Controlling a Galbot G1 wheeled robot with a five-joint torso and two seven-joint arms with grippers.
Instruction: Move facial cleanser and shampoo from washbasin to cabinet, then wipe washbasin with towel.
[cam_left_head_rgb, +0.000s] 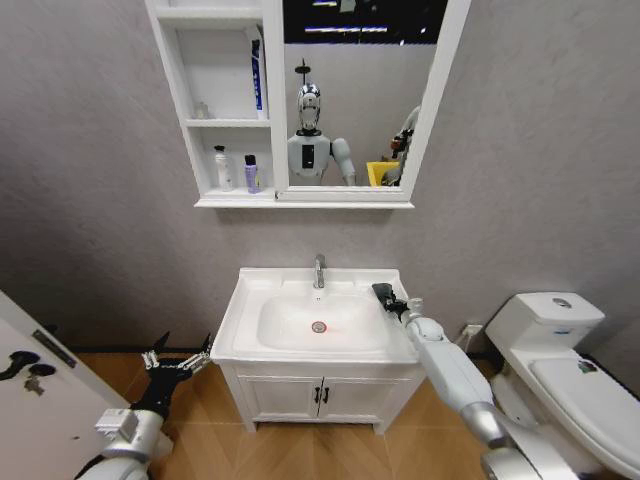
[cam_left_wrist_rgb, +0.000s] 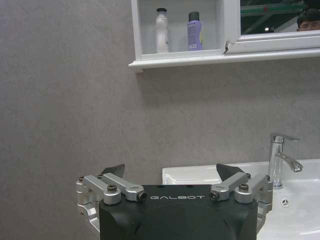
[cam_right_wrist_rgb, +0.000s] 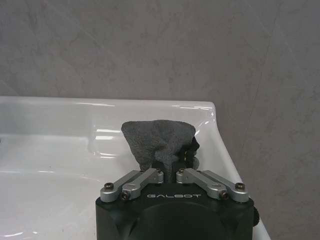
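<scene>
Right gripper (cam_right_wrist_rgb: 167, 167) sits nearest the lens in its wrist view, fingers pinched tight on the towel (cam_right_wrist_rgb: 159, 137), a dark grey wad sticking up from between them. Largest thing down: the cabinet (cam_left_head_rgb: 228, 110) on the wall with its mirror (cam_left_head_rgb: 360, 90), then the washbasin (cam_left_head_rgb: 318, 318) below it, chrome tap (cam_left_head_rgb: 319, 270) at the back, red-ringed drain (cam_left_head_rgb: 319, 326) in the bowl. Right arm reaches over the basin's right rim, towel held just above the ledge near the back right corner (contact with the ceramic can't be told). Both bottles already stand on the lowest cabinet shelf: white bottle (cam_left_head_rgb: 222, 168) beside purple bottle (cam_left_head_rgb: 251, 173). So the moving step looks done; wiping is the step in hand. Next move likely calls for pressing the cloth down and sweeping across the basin. Left gripper (cam_left_head_rgb: 178, 360) hangs low, left of the vanity, fingers spread wide, empty.
</scene>
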